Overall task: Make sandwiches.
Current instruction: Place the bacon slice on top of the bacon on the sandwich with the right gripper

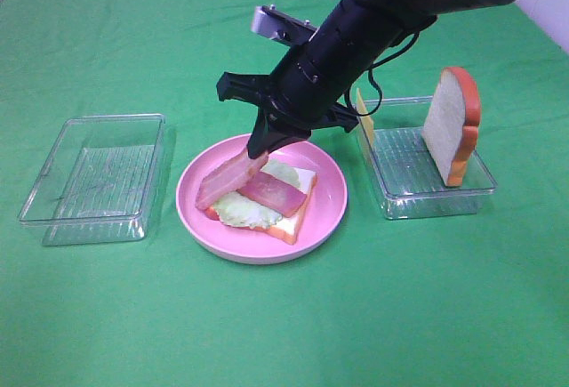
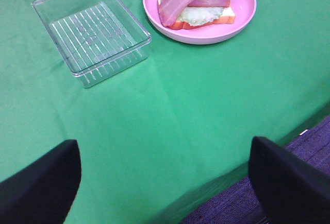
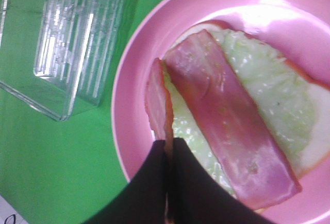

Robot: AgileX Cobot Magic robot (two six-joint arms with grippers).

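Note:
On the pink plate (image 1: 331, 198) lies a white bread slice (image 1: 298, 223) with a lettuce round (image 1: 238, 213) and one bacon strip (image 1: 274, 194) on top. My right gripper (image 1: 260, 149) reaches across to the plate and is shut on the end of a second bacon strip (image 1: 227, 180), which hangs slanted over the sandwich's left side. The right wrist view shows the gripper (image 3: 169, 149) pinching that strip (image 3: 157, 95) edge-on beside the lying strip (image 3: 227, 116). My left gripper (image 2: 164, 147) is open and empty, near the table's front edge.
A clear tray (image 1: 400, 193) right of the plate holds an upright bread slice (image 1: 453, 124) and a yellow cheese slice (image 1: 362, 113) leaning at its left end. An empty clear tray (image 1: 93, 178) stands left of the plate. A green cloth covers the table.

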